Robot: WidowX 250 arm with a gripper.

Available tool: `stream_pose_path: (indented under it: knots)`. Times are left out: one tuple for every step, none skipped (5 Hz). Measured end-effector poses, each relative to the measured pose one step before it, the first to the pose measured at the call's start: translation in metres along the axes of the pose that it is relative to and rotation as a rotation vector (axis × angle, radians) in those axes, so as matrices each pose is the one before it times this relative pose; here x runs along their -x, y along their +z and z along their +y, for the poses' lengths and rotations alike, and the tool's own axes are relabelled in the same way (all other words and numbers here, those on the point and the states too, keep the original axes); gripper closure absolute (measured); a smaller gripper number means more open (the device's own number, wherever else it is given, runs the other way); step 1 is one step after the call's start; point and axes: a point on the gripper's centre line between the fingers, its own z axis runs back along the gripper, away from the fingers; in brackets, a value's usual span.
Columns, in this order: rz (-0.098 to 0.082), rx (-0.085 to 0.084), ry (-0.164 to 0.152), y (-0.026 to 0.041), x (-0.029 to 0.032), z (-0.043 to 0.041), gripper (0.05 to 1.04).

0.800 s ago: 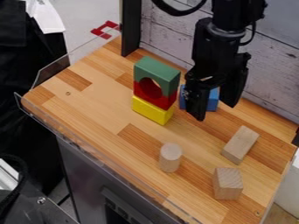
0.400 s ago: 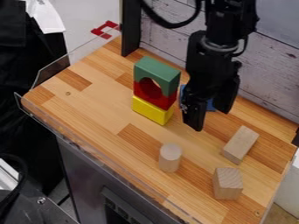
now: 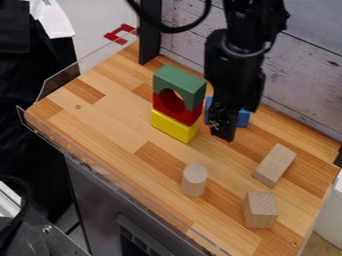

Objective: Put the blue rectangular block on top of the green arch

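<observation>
- The black robot arm [image 3: 235, 60] has shifted toward the left in the last moments, and the black hand [image 3: 228, 131] has turned so that its outline looks slimmer. It came a little nearer at first, then went back somewhat.
- The blue rectangular block [image 3: 244, 119] has kept its place during this, so it is not yet lifted. This movement is probably an adjusting of the hand before the grasp.
- The blue block is on the far part of the wooden surface [image 3: 120, 125], to the right of the green wooden arch [image 3: 179, 79]. The hand hides its middle; blue is seen at both sides of it.
- The long axis of the block seems to run from left to right across the scene, with the right end perhaps slightly nearer. It looks to lie flat, but this is partly hidden.
- The hand is wide open.
- The green arch rests on a red arch-shaped block [image 3: 176, 108], which stands on a yellow block [image 3: 174, 126]. Its top is flat, so it should bear the blue block if this is placed well centred.
- The next move probably asks for a grip across the block's short side, then a straight lift, because a sideways push could knock the stacked pieces over.
</observation>
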Motion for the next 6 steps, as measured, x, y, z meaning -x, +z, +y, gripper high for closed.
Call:
stream_pose_path:
  knots:
    - [-0.0516,0.0637,0.0821,0.00201,-0.00177,-0.00811,0.083]
    - [-0.0173,0.0402,0.0630,-0.00450,-0.00010,-0.00905,0.083]
    - [-0.0227,0.0223,0.0767,-0.00547,-0.00251,-0.00453,0.083]
    - [-0.0239,0.0001,0.0929,-0.01224,0.00046,-0.00379,0.083]
    - [-0.0161,0.0001,0.0913,-0.00938,0.00264,-0.00542,0.083]
    - [-0.0198,0.0108,0.0772,-0.00518,-0.00323,-0.00300,0.083]
